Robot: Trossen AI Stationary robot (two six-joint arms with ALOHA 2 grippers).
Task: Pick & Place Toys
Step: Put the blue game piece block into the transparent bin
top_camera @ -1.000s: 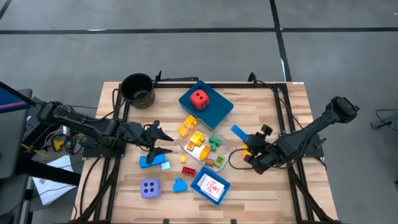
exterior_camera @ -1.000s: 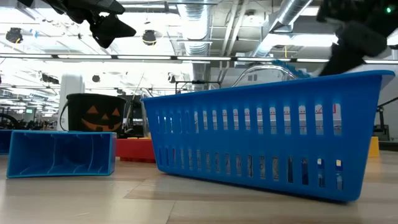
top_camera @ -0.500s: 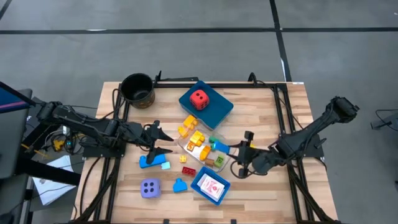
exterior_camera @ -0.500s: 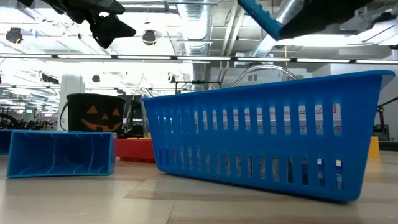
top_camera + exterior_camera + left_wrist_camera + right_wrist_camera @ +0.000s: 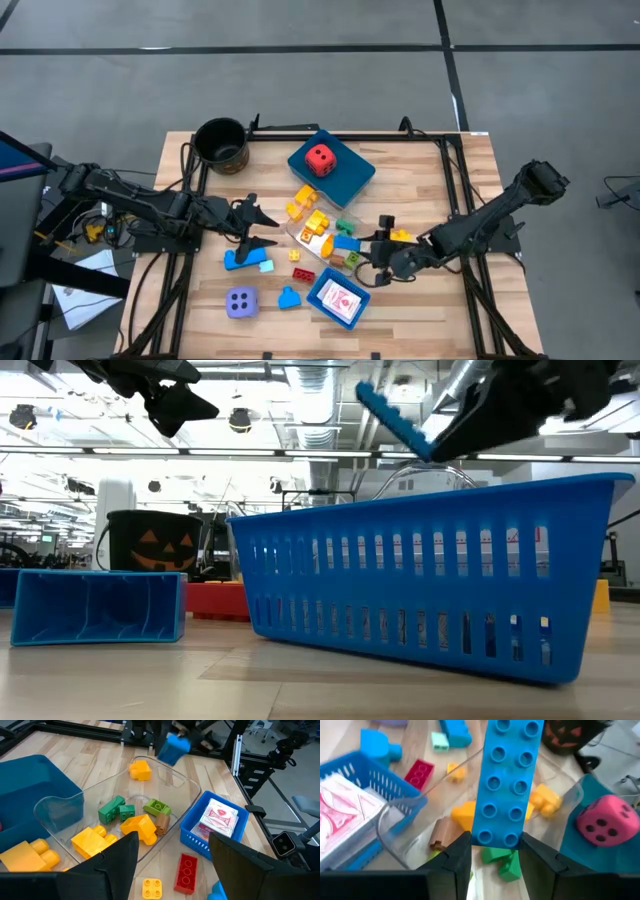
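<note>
Right gripper (image 5: 492, 851) is clamping the lower end of a long blue brick (image 5: 506, 780) between both fingers, holding it in the air over the clear tray (image 5: 312, 238) at mid-table; in the low view the brick (image 5: 392, 420) is jutting out above the blue basket (image 5: 430, 575), the gripper body cut off by the frame top. Yellow, green and brown bricks are lying in the tray beneath, partly hidden by the held brick. Cards (image 5: 217, 816) are sitting in the small blue basket just beside the tray. Red die (image 5: 319, 158) is resting on the blue tray. Left gripper (image 5: 262, 228) is hovering with fingers spread beside the clear tray, holding nothing.
</note>
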